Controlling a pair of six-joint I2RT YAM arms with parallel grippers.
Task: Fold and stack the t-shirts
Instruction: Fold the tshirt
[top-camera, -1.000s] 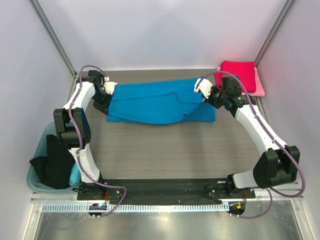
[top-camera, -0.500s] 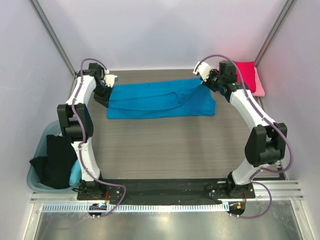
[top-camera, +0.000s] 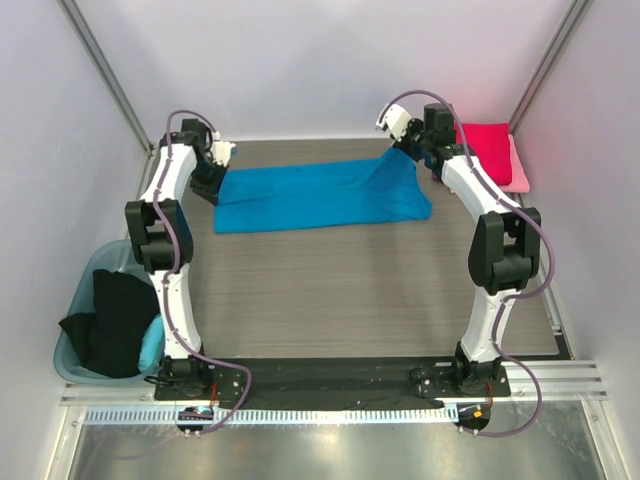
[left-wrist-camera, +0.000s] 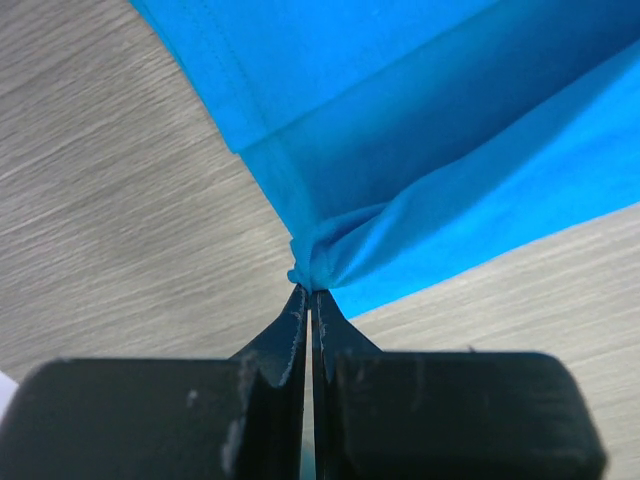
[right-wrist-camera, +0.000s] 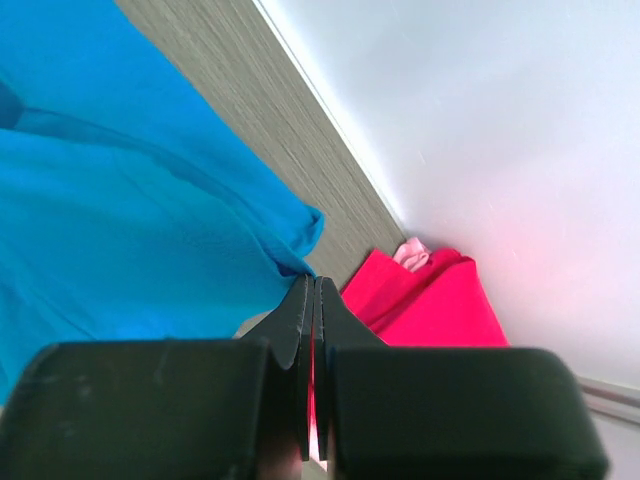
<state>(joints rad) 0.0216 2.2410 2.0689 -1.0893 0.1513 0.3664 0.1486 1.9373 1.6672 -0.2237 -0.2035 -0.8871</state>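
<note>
Top external view: the grey wood-grain table takes up most of the floor of the booth. The blue shirt lies across its far half as a long band running left to right, mostly flat on the wood, with its far right corner lifted off the surface. At the table's left near edge sits the teal tub. The black shirt is heaped in it and spills over the tub's near left rim. In the far right corner the crimson shirt lies folded on top of the pink shirt, which peeks out along the right side.

The left gripper is at the blue shirt's left end. From the left wrist, its jaws are pinched tight on a bunched fold of blue cloth just above the table. The right gripper holds the raised corner. From the right wrist, those jaws are clenched on the blue hem, with the crimson and pink cloth just beyond.
</note>
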